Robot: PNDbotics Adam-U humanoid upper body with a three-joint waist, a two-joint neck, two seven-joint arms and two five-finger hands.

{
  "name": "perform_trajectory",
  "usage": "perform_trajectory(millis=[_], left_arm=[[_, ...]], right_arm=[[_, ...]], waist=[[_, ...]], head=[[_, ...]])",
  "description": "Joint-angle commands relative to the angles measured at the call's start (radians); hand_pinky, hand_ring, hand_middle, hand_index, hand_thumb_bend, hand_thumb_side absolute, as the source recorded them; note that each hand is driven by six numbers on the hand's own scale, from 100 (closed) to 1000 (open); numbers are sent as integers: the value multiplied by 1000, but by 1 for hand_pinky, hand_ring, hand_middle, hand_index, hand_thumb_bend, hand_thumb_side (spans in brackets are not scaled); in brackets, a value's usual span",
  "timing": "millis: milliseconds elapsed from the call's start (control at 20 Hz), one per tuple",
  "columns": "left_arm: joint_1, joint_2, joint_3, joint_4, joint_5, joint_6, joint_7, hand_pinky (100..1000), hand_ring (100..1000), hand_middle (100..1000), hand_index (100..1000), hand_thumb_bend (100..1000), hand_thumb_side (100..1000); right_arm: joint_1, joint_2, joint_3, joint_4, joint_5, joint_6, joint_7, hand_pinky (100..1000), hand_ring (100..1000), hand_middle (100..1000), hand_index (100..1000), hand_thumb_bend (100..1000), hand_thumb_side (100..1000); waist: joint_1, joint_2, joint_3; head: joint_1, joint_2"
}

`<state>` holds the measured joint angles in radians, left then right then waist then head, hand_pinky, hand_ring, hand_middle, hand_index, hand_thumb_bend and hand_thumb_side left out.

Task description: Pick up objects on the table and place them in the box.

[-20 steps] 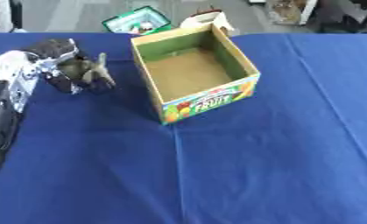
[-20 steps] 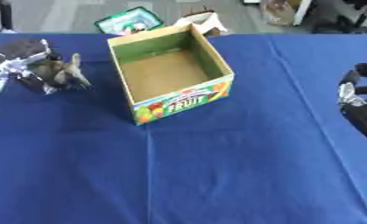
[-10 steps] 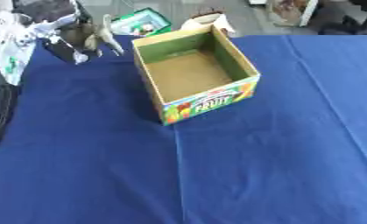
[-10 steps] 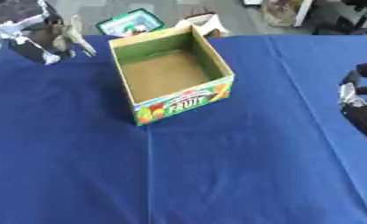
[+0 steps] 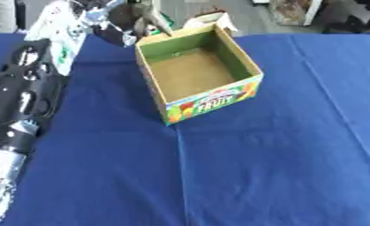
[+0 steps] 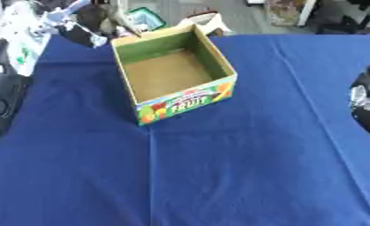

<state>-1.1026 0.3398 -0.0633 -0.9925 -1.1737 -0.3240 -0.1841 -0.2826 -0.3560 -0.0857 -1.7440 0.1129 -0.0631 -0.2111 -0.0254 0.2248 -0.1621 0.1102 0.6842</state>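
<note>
Transport is the step in hand. In the left eye view, the robot's left hand (image 5: 114, 20) is seen raised beside the far left corner of the open cardboard fruit box (image 5: 211, 99), its fingers curled round a small, spiky-looking object — what it is cannot be made out. The box interior looks bare.

In the right eye view, the held object is seen just outside the box's far left rim, above the blue tablecloth (image 6: 242, 167); the right hand (image 6: 367, 108) is glimpsed at the right edge — whether its fingers are spread cannot be told.

A short carry rightward over the opening, then release, is judged to be needed next.
</note>
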Motion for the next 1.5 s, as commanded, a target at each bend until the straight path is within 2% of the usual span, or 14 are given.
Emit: perform_trajectory(millis=[50, 350, 700, 800, 900, 1100, 1150, 1200, 1250, 1350, 1500], left_arm=[[-28, -27, -3, 19, -49, 1, 48, 455, 233, 181, 306, 280, 100], [-5, -75, 2, 68, -104, 7, 112, 469, 254, 202, 326, 281, 100], [35, -116, -2, 108, -155, 8, 128, 494, 318, 269, 384, 331, 100], [43, -123, -2, 114, -174, 10, 137, 507, 368, 312, 425, 375, 100], [48, -127, -4, 121, -188, 8, 139, 533, 438, 400, 498, 449, 100], [54, -129, -6, 130, -203, -4, 121, 591, 544, 524, 637, 654, 100], [55, -128, -5, 131, -204, -7, 113, 608, 569, 555, 672, 740, 171], [55, -127, -4, 130, -203, -9, 108, 615, 578, 567, 684, 770, 209], [55, -126, -4, 129, -201, -11, 102, 627, 595, 588, 704, 854, 287], [54, -125, -2, 125, -193, -17, 96, 649, 627, 622, 734, 914, 432], [54, -120, 1, 117, -176, -21, 98, 688, 683, 676, 762, 971, 544]], right_arm=[[-20, -13, 1, -7, -8, -3, 8, 564, 751, 652, 848, 100, 176], [-33, -3, 12, -6, -12, -4, 20, 564, 751, 653, 849, 100, 177], [-39, 7, 15, -6, -14, -6, 25, 564, 751, 652, 849, 100, 178], [-38, 8, 15, -5, -14, -6, 25, 564, 751, 652, 849, 100, 179], [-39, 9, 15, -5, -14, -6, 25, 564, 751, 652, 849, 100, 179], [-40, 10, 14, -4, -14, -6, 26, 565, 751, 652, 849, 100, 179], [-40, 10, 14, -4, -14, -6, 26, 565, 751, 652, 849, 100, 179], [-40, 10, 14, -4, -14, -6, 26, 565, 751, 652, 849, 100, 179], [-40, 10, 14, -4, -14, -6, 26, 565, 751, 652, 849, 100, 179], [-40, 10, 13, -4, -14, -6, 26, 565, 751, 652, 849, 100, 179], [-41, 10, 13, -4, -13, -7, 26, 565, 751, 652, 849, 100, 179]], waist=[[-2, -16, -10], [-4, -8, -40], [-9, 1, -60], [-9, 2, -62], [-8, 3, -63], [-7, 4, -63], [-7, 4, -63], [-8, 4, -63], [-8, 4, -63], [-8, 4, -61], [-8, 4, -60]], head=[[12, -4], [26, -7], [40, -15], [42, -16], [44, -18], [44, -22], [44, -22], [44, -23], [43, -24], [43, -25], [41, -25]])
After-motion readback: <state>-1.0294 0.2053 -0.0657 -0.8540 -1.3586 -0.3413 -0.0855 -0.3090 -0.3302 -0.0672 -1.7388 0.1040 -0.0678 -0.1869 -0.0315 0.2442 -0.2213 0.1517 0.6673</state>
